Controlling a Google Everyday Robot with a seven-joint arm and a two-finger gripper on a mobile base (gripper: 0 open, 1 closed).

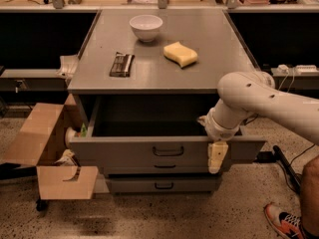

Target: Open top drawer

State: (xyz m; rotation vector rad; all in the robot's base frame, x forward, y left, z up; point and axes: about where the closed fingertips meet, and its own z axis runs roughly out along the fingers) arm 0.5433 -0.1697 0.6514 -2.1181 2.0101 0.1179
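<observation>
The top drawer (129,151) is the widest grey front, with a small dark loop handle (168,151) at its centre. It stands pulled out from the grey cabinet, and its dark inside shows behind the front. My gripper (217,158) hangs from the white arm (259,101) at the drawer front's upper right, its cream fingers (218,156) pointing down over the front's top edge, right of the handle. Two slimmer drawer fronts (164,184) sit below, closed.
On the cabinet top (214,59) lie a white bowl (146,27), a yellow sponge (180,54) and a dark snack bar (122,64). An open cardboard box (50,148) stands at the left. A person's shoe (286,220) is at the lower right.
</observation>
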